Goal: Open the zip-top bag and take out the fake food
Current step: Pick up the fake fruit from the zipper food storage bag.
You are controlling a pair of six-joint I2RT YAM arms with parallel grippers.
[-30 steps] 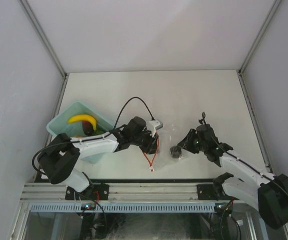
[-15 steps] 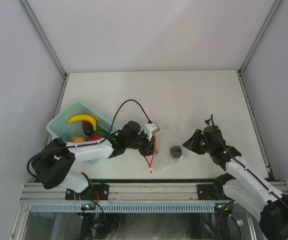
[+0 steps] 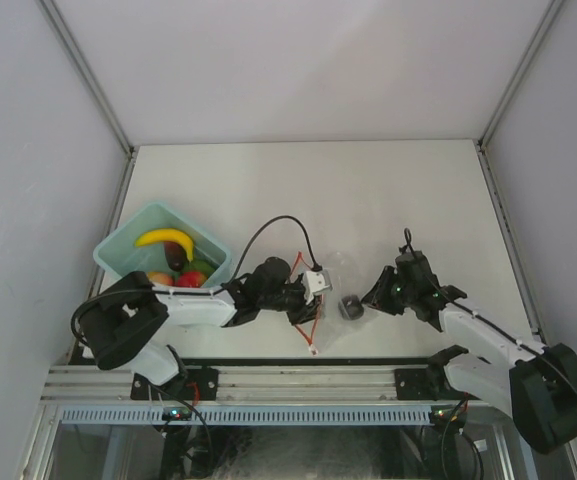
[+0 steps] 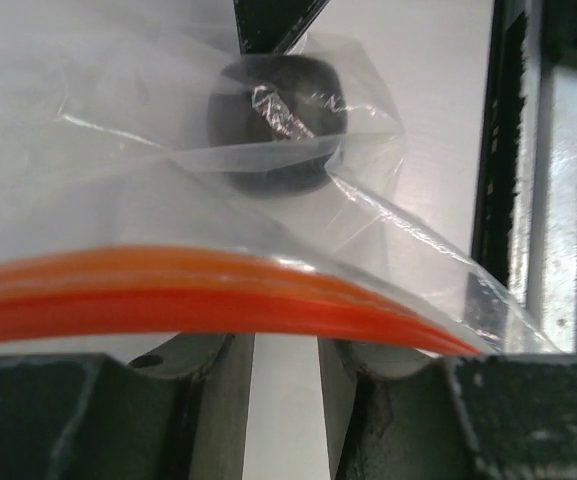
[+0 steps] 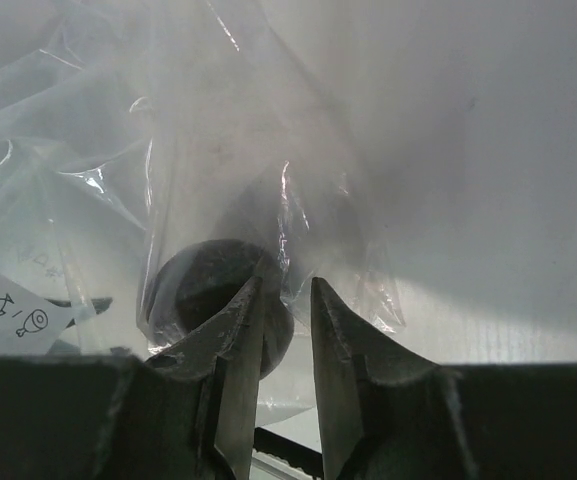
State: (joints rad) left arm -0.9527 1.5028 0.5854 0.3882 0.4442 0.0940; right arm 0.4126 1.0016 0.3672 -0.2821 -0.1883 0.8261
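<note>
The zip-top bag (image 3: 336, 278) lies on the table between my two grippers, its red-orange zip strip (image 3: 306, 318) raised in a loop. My left gripper (image 3: 311, 293) is partly open at the bag's strip, which crosses its fingertips in the left wrist view (image 4: 218, 292). A dark purple piece (image 3: 350, 306) is still inside the bag and also shows in the left wrist view (image 4: 273, 125). My right gripper (image 3: 370, 297) is at the bag's clear plastic right beside that piece (image 5: 193, 290), jaws almost closed. The banana (image 3: 165, 238), red apple (image 3: 192, 279) and other fruits lie in the bin.
The light blue bin (image 3: 136, 232) stands at the left, near the left arm's elbow. A metal rail (image 3: 308, 380) runs along the table's near edge, just below the bag. Grey walls enclose the table on three sides.
My left gripper has moved toward the near edge and right, pulling the strip into a wider loop. My right gripper backed off to the right, then came back to the bag beside the dark piece.
</note>
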